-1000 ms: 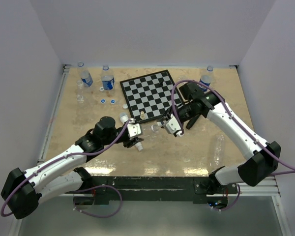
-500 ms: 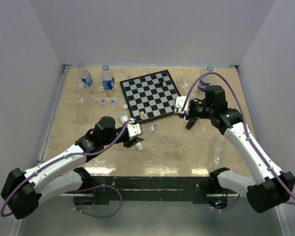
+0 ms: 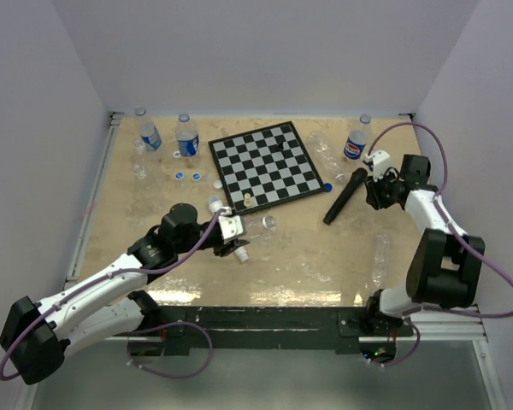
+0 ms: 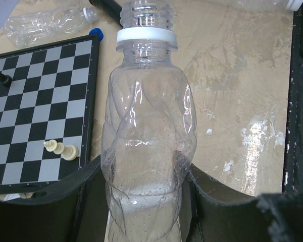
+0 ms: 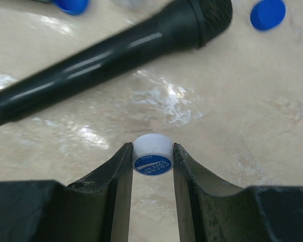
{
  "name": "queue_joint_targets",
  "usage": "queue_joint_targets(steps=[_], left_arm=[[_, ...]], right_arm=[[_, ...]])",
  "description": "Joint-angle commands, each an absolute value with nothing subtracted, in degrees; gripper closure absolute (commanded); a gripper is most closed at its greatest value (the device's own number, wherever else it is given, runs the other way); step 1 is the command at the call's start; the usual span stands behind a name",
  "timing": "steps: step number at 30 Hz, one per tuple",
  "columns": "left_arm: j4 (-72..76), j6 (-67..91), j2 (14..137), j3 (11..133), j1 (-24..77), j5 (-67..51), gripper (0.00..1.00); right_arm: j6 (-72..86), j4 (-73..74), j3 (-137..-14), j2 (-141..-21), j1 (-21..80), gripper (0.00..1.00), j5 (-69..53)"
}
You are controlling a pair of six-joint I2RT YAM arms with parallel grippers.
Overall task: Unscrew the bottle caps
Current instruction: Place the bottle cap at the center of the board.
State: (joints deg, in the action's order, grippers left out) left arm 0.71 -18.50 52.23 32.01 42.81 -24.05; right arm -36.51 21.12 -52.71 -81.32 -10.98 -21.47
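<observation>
The left gripper [image 4: 146,201] clamps the lower body of a clear bottle [image 4: 147,126], its neck uncapped, just beside the chessboard [image 4: 38,96]. The right gripper [image 5: 152,160] pinches a white cap [image 5: 152,151] between its fingertips, above the table [image 5: 252,126] near a black microphone [image 5: 116,48].

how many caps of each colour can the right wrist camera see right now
blue caps: 2 (one cut off by the top edge)
white cap: 1, pinched in the right gripper
total: 3
</observation>
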Motion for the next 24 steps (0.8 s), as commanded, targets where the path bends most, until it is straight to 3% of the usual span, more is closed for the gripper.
queue_joint_targets(steps=[1, 12, 20, 24], left_arm=[[2.20, -18.10, 50.45, 33.40, 43.24, -25.22, 0.96], [2.20, -17.93, 50.27, 33.49, 43.51, -25.40, 0.96], [2.20, -17.93, 50.36, 33.49, 43.59, -25.58, 0.96], [2.20, -17.93, 50.10, 33.57, 43.59, -25.66, 0.96]], right_arm=[[-32.52, 16.44, -58.52, -89.62, -15.02, 0.88, -19.42], [-28.92, 13.80, -68.64, -104.94, -16.26, 0.75, -16.70], [-29.00, 13.27, -68.91, -105.82, -16.61, 0.52, -16.26], [-29.88, 14.67, -68.47, -102.93, -17.22, 0.48, -17.05]])
